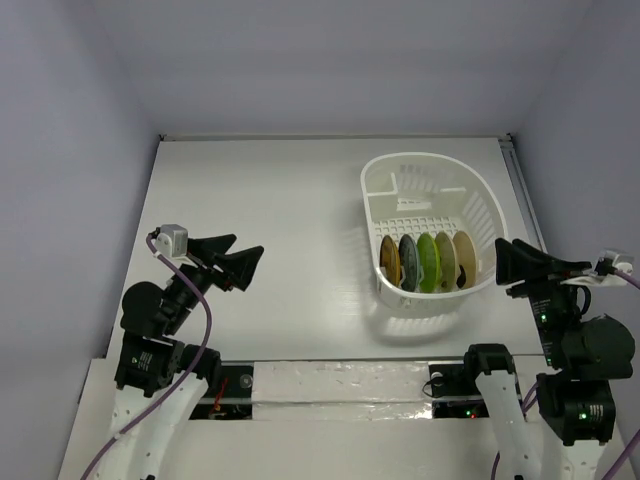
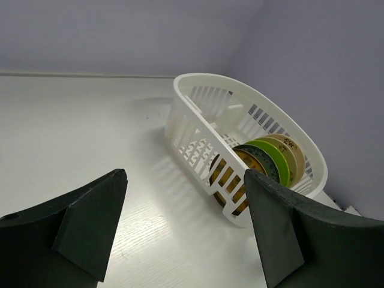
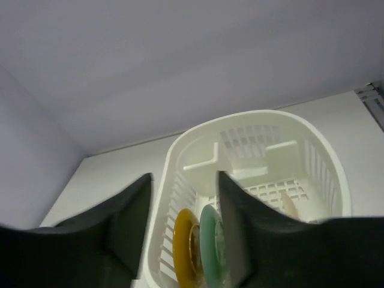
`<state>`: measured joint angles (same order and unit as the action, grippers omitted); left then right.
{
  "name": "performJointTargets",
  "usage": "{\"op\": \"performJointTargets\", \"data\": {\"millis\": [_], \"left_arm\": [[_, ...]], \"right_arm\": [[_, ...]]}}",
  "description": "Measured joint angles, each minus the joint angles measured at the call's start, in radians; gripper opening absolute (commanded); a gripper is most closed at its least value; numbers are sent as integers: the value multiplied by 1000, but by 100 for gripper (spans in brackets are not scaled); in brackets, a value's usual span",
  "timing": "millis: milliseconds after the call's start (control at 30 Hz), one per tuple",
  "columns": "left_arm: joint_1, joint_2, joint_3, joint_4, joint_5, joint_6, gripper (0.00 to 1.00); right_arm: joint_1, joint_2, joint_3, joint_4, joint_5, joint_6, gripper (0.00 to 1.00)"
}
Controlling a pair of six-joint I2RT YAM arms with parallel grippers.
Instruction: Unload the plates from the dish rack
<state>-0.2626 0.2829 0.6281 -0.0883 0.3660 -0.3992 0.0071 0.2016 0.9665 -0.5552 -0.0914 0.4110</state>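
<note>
Since the plates (image 1: 427,262) stand on edge at the near end of the dish rack (image 1: 400,160), just beside which the right gripper (image 1: 503,262) is held open, the outermost rim should be pinched from above and lifted straight up.

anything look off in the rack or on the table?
Nothing stands out. The plates stand on edge in a neat row at the near end of the dish rack, which sits flat on the table. No spill or damage shows. The left fingers and right fingers are open, clear of it.
</note>
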Motion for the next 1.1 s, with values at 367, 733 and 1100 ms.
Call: {"op": "performJointTargets", "data": {"millis": [367, 733, 1100], "left_arm": [[-11, -4, 0, -13, -3, 2, 31], [-11, 26, 0, -43, -87, -4, 0], [-11, 67, 0, -69, -122, -10, 0]], "right_arm": [[0, 77, -14, 3, -77, 2, 0], [17, 278, -118, 48, -211, 16, 0], [473, 505, -119, 10, 158, 35, 0]]}}
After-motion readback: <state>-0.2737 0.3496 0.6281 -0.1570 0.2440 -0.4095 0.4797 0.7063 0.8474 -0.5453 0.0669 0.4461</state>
